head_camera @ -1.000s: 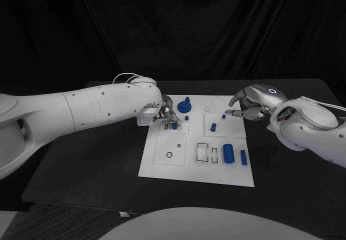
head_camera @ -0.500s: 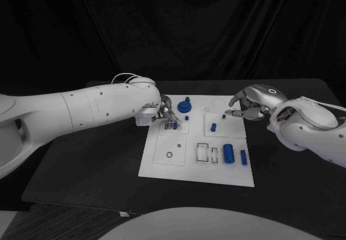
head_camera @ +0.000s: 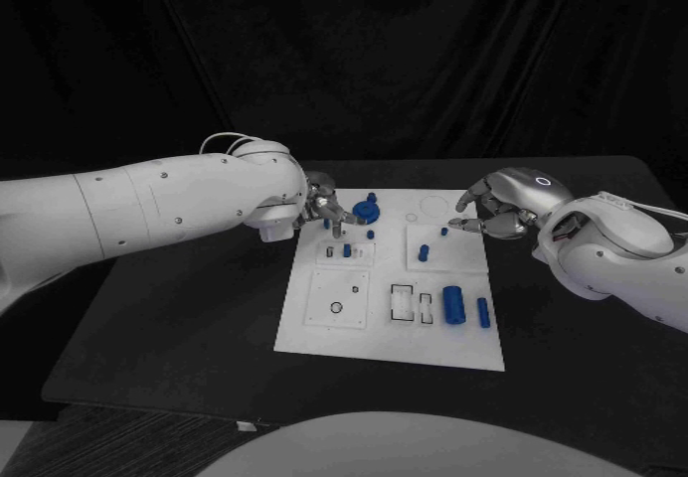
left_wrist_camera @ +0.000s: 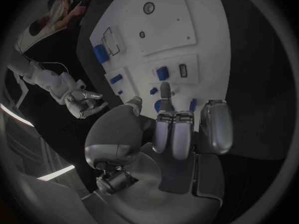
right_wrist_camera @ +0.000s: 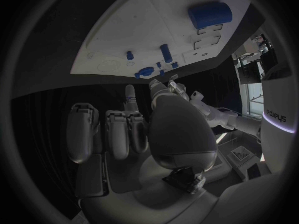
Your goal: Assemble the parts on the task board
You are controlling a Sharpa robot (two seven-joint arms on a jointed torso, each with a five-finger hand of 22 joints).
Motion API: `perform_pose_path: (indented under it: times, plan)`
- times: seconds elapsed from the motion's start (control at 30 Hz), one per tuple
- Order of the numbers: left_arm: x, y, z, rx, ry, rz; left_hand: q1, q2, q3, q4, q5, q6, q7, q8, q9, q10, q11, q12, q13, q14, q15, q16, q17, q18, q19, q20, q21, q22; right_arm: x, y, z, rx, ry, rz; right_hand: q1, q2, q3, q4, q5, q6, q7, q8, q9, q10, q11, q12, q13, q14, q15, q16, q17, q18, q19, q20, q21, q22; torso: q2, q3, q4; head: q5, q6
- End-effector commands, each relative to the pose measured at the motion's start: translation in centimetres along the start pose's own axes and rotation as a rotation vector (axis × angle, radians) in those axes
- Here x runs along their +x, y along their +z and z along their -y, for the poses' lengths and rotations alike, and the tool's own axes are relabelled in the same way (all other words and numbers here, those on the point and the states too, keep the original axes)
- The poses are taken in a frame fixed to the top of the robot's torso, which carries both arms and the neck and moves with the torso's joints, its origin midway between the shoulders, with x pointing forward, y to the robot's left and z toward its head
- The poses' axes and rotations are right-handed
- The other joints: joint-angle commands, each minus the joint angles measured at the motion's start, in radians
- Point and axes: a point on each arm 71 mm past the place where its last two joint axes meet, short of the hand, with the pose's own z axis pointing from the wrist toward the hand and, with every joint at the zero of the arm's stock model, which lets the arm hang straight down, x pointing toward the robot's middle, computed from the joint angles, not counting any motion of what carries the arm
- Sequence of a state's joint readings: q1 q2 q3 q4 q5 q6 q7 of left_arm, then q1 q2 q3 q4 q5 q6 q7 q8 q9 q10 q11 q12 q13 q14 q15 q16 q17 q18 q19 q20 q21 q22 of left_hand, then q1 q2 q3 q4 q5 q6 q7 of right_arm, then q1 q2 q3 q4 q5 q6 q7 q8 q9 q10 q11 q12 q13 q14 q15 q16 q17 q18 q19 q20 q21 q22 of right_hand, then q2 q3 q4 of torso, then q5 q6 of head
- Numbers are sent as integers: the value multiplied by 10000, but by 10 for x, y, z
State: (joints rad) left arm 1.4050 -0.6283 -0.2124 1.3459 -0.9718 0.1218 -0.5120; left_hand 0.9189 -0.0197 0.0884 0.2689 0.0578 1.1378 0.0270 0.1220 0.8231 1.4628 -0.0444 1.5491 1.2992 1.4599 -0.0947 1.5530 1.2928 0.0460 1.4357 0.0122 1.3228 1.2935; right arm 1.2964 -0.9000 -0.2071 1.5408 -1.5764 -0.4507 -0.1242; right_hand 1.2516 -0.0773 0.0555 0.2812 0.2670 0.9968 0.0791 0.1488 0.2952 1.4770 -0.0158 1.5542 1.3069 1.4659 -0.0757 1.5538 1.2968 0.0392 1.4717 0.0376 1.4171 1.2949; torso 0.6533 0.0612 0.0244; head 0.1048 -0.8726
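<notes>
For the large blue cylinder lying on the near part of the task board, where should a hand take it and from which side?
Take the large blue cylinder across its middle, coming down from above. It lies on its side on the task board, its long axis running away from the robot, so both curved flanks look free. A slimmer blue pin lies close on its right, so that finger probably needs care. The right hand is nearer.

**Three cameras, one board**

The head camera looks down from above, facing forward over the black counter (head_camera: pixel 172 328), and takes in the whole flat white rectangular task board (head_camera: pixel 323 333) from a moderate distance. The left wrist camera sits close behind the silver left hand (left_wrist_camera: pixel 177 132), looking past it to the board (left_wrist_camera: pixel 174 15). The right wrist camera sits behind the silver right hand (right_wrist_camera: pixel 124 134), seeing the board (right_wrist_camera: pixel 124 32) farther off. All three share that board.
</notes>
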Motion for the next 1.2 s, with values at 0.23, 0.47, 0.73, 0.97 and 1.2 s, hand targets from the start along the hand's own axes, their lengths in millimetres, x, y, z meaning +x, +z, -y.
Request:
perform_pose_path:
  times: [0.23, 0.47, 0.73, 0.97, 1.2]
  plan:
    - [-32, -29, 5, 1634, -1309, 1297, 933, 462, -493, -154, 110, -474, -81, 934, 1291, 1080, -98, 217, 2716, 1109, -120, 178, 2780, 100, 237, -52, 399, 1241, 0, -1, 2, 195, -50, 12, 195, 100, 314, -36, 143, -50, 47, -113, -12, 938, 81, 166, 2639, 1012, 59, 91, 2569, 26, 214, 36, -109, 2206, -17, 4, -4, -57, 0]
    - [-44, -33, -6, 1465, -594, 1497, 2020, 564, -379, -663, 825, -986, -120, 1821, 2287, 1080, -118, 217, 2716, 1109, -107, 178, 2780, 26, 367, -50, 698, 1554, -1, -1, 0, 8, -7, 155, 192, 101, 311, -31, 144, -48, 47, -114, -13, 938, 81, 166, 2639, 1017, 60, 100, 2589, 23, 219, 36, -98, 2210, -36, 21, -7, -66, 0]
    - [-59, -15, -28, 318, -18, 1480, 1875, 573, -555, -444, 634, -1347, -8, 1925, 2450, 1080, -20, 217, 2716, 1109, -25, 178, 2780, 8, 398, 18, 766, 1641, -6, -6, -9, -603, 145, 770, 244, 140, 332, -41, 280, 42, 29, -79, -4, 938, 81, 166, 2639, 1031, 62, 130, 2653, 2, 262, 37, -13, 2239, -27, 20, -1, -36, 0]
    - [-60, 5, -41, -443, 176, 1274, 1837, 534, -639, -397, 587, -1488, 22, 1992, 2564, 1080, 11, 217, 2716, 1109, 2, 178, 2780, 11, 394, 45, 758, 1651, -9, -10, -17, -1030, 284, 1109, 341, 162, 361, -63, 656, 102, 9, -76, -14, 938, 82, 166, 2639, 1038, 61, 145, 2686, -17, 300, 38, 59, 2264, 9, -13, 7, -102, 0]
    - [-52, 18, -43, -806, 279, 869, 1715, 509, -748, -291, 499, -1554, 44, 2025, 2625, 1080, 36, 217, 2716, 1109, 28, 178, 2780, 14, 387, 72, 747, 1658, -10, -11, -19, -1114, 316, 1152, 333, 161, 357, -54, 676, 105, 15, -77, -16, 938, 80, 166, 2639, 1040, 60, 149, 2695, -21, 309, 38, 77, 2270, 32, -23, 6, -78, 0]
